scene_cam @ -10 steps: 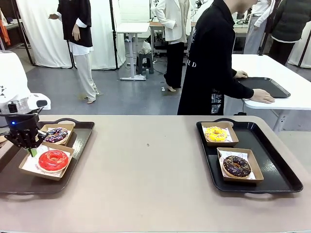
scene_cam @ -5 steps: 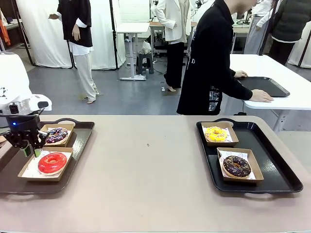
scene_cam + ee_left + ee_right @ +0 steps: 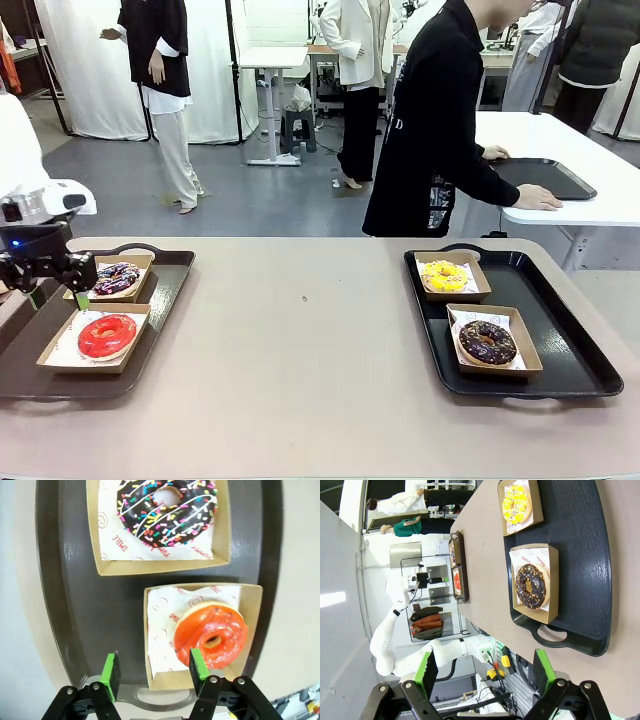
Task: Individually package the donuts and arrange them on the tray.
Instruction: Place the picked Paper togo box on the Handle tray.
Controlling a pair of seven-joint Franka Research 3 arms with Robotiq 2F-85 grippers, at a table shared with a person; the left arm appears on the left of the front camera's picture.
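Observation:
The red donut (image 3: 107, 335) lies in a paper-lined cardboard box on the left black tray (image 3: 160, 300). Behind it, the dark purple sprinkled donut (image 3: 117, 278) sits in its own box. My left gripper (image 3: 58, 296) hangs open just above the red donut's box, holding nothing. In the left wrist view, my left gripper (image 3: 155, 667) straddles the box's near corner beside the red donut (image 3: 211, 635), with the purple donut (image 3: 167, 510) farther off. The right tray (image 3: 570, 340) holds the boxed yellow donut (image 3: 444, 275) and chocolate donut (image 3: 487, 342). My right gripper (image 3: 486, 672) is open off to the side of the chocolate donut (image 3: 532, 586) and the yellow donut (image 3: 516, 503).
A person in black (image 3: 430, 130) stands at the far side, turned away, with both hands at a black tray (image 3: 545, 178) on a white side table. The brown tabletop (image 3: 300, 350) stretches bare between the two trays.
My left gripper has opened and let go of the red donut's box, which settled flat on the tray. The gripper has risen slightly.

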